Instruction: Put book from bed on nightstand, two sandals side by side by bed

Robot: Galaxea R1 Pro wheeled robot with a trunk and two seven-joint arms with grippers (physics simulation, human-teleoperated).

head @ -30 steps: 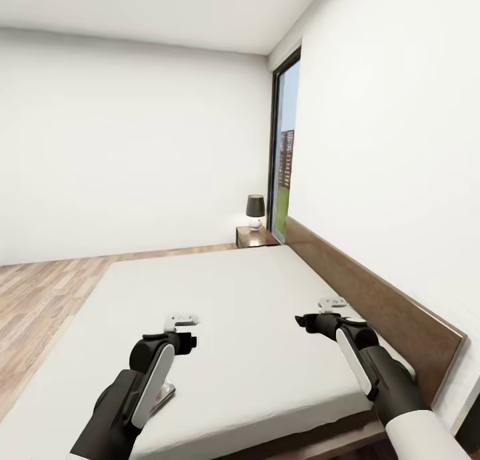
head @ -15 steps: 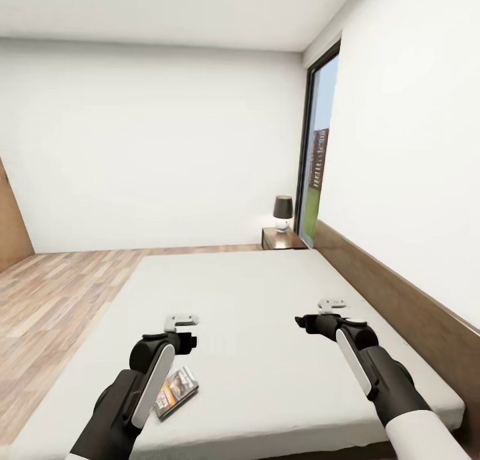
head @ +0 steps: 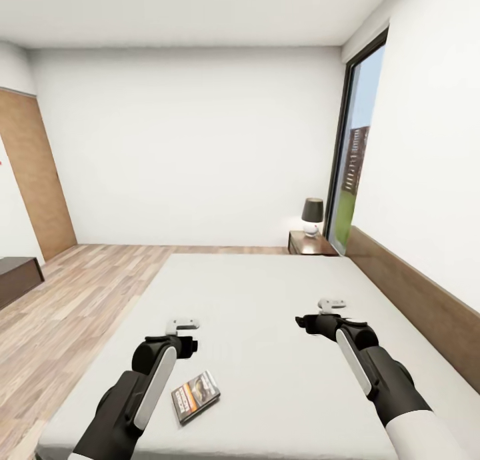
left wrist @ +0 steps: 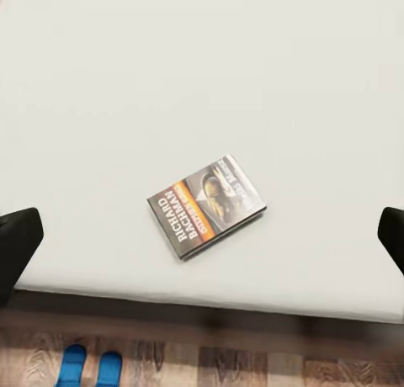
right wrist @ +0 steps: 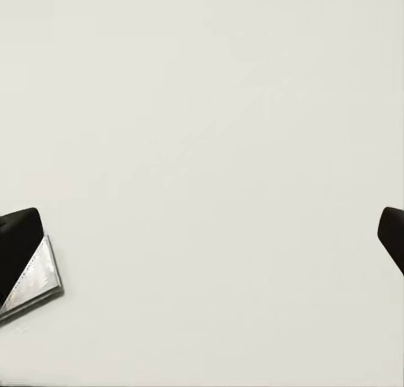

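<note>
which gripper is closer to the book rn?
The left gripper. The book lies on the bed just beside the left forearm, near the side edge; the right gripper hangs over bare mattress further off.

A home bedroom, seemingly: large bed (head: 267, 293), lamp-topped nightstand (head: 311, 243), wood-plank floor (head: 80, 293).

White walls (head: 187, 147), wood floor (head: 73, 300), tall window (head: 357, 160).
</note>
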